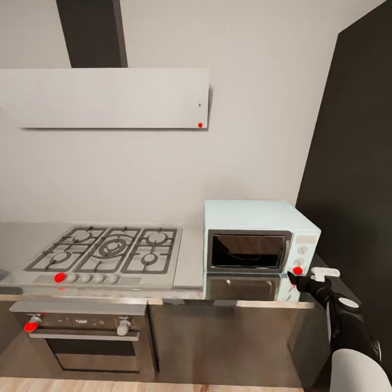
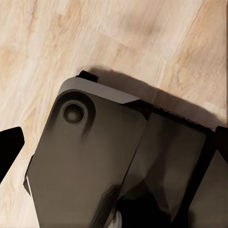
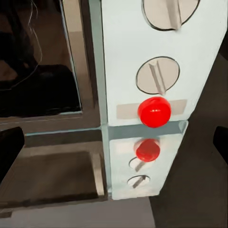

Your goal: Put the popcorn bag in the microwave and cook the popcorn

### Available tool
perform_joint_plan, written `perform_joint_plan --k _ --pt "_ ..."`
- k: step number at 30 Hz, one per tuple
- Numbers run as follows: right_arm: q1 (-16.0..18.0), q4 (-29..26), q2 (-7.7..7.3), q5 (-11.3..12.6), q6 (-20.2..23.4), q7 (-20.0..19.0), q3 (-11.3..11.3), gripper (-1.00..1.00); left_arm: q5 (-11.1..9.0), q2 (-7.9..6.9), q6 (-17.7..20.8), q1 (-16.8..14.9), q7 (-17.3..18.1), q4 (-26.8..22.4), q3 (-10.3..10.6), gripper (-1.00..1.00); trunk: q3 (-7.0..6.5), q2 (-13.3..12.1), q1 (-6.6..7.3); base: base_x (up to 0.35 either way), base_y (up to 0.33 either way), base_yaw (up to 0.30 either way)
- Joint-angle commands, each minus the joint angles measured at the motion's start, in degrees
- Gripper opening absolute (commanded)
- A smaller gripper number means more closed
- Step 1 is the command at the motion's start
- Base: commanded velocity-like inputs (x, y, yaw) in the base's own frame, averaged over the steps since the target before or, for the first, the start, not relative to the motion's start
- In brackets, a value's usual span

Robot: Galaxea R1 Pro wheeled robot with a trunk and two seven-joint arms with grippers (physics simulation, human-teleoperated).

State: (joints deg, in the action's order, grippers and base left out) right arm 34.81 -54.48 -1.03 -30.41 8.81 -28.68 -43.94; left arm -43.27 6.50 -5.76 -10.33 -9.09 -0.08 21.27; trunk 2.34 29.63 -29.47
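1. Pale-blue microwave (image 1: 261,237) stands on the grey countertop (image 1: 188,267) in the head view, door shut, just right of the gas hob (image 1: 109,250). The right gripper (image 1: 305,279) hovers just off the microwave's lower right corner, near a red button (image 1: 298,270) on the side panel; whether its claw is open or closed I cannot tell here.
2. Wood floor (image 2: 142,42) and a dark robot part (image 2: 95,161) show in the left wrist view; two dark fingertips show, one at each side edge, the claw open.
3. Right wrist view: the fingertips (image 3: 9,149) sit wide apart, claw open, empty. Between them lie the red button (image 3: 154,111), two knobs (image 3: 157,76) and the glass door (image 3: 38,61), close ahead.
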Motion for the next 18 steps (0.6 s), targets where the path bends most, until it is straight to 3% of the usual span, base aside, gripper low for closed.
perform_joint_plan --k 1,5,8,18 --pt "0.1 -0.1 0.01 -0.4 0.2 -0.4 -0.2 1.0 -0.4 0.01 -0.1 0.0 -0.2 0.0 0.5 1.0 0.12 0.1 -0.05 0.233 0.0 0.0" --pt "0.1 0.1 -0.23 -0.4 0.2 -0.4 -0.2 1.0 -0.3 0.05 -0.1 0.0 -0.2 0.0 0.5 1.0 0.12 0.1 -0.05 0.221 0.0 0.0" --pt "0.1 2.2 -1.52 -0.5 0.2 -0.5 -0.2 1.0 -0.3 0.05 -0.1 0.0 -0.2 0.0 0.5 1.0 0.12 0.1 -0.05 0.166 0.0 0.0" --pt "0.1 3.7 -1.84 -0.7 0.1 -1.0 -0.1 1.0 -0.3 0.09 -0.1 0.0 -0.2 0.0 0.5 1.0 0.12 0.1 -0.05 0.012 -0.013 0.0"
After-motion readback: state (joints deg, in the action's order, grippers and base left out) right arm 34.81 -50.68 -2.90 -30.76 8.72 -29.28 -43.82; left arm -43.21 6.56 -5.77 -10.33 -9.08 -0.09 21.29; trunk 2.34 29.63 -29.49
